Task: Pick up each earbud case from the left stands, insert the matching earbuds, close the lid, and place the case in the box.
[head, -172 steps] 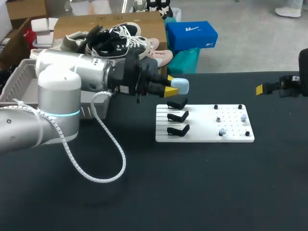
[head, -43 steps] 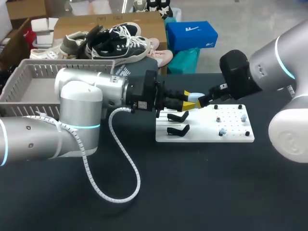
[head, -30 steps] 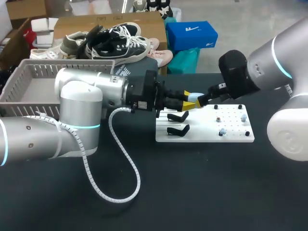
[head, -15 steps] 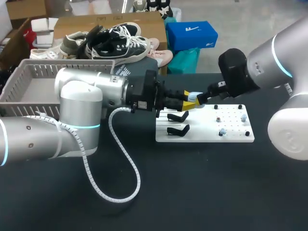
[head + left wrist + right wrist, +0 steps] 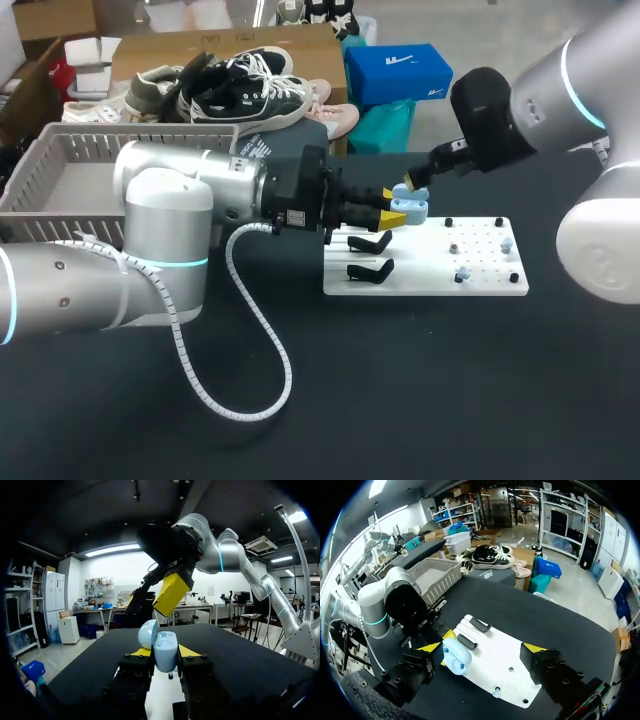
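Left gripper [image 5: 393, 206] is stationed over the near end of the white board [image 5: 480, 285], its fingers pinching the lower body of the pale blue earbud case [image 5: 411, 207] from both sides. The case is held clear of the black stands [image 5: 370, 243] beneath it.

Change noted: half a second ago the right gripper [image 5: 412, 183] had a fingertip against the case's far end, and the case read as one closed shape. That gripper now sits higher, a fingertip still touching the case's lid. The left wrist view shows the lid [image 5: 148, 632] tipped back behind the body. The right wrist view shows the right fingers spread wide and holding nothing.

Assessment: the lid appears to be open, so the opening step is judged complete. The earbuds [image 5: 463, 272] remain on the board's far section, none yet in the case. Insertion is judged the next step and falls to the free right arm. The grey basket [image 5: 60, 132] stands behind the left arm.
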Action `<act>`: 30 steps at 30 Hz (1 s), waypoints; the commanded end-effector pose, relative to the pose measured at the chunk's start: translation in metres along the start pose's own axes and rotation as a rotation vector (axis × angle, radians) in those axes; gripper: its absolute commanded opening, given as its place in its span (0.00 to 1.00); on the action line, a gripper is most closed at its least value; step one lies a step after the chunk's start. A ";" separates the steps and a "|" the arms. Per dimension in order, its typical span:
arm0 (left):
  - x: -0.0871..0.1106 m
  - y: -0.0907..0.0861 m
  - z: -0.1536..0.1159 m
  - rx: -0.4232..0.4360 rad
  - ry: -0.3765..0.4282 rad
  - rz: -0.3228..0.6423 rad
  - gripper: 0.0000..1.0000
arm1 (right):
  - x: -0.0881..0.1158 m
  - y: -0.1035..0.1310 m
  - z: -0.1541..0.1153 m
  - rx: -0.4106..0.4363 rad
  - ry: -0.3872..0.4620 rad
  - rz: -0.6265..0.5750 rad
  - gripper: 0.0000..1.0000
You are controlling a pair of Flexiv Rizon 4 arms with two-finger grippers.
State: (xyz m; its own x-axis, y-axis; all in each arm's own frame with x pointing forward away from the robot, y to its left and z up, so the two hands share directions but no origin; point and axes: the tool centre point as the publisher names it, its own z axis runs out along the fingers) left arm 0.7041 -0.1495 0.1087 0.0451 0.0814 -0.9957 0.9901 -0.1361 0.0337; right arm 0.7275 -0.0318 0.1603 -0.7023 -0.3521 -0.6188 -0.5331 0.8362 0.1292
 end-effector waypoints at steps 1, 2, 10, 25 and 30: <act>0.000 0.002 0.000 0.004 0.001 0.000 0.00 | 0.014 -0.002 -0.019 0.124 -0.005 0.007 1.00; 0.000 0.002 0.000 0.004 0.001 0.000 0.00 | 0.018 -0.005 -0.021 0.141 -0.001 0.013 1.00; 0.001 0.003 -0.005 -0.012 0.027 0.027 0.00 | 0.056 -0.025 -0.034 0.282 0.044 0.062 1.00; 0.009 0.000 -0.021 -0.063 0.026 0.041 0.00 | 0.110 -0.039 -0.022 0.348 0.171 0.133 1.00; 0.009 0.000 -0.021 -0.063 0.026 0.041 0.00 | 0.116 -0.034 -0.014 0.341 0.192 0.137 1.00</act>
State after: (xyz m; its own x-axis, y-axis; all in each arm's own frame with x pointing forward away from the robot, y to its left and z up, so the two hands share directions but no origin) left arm 0.7100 -0.1280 0.1018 0.0867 0.1019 -0.9910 0.9933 -0.0855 0.0781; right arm 0.6576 -0.1135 0.1011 -0.8503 -0.2764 -0.4478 -0.3177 0.9480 0.0181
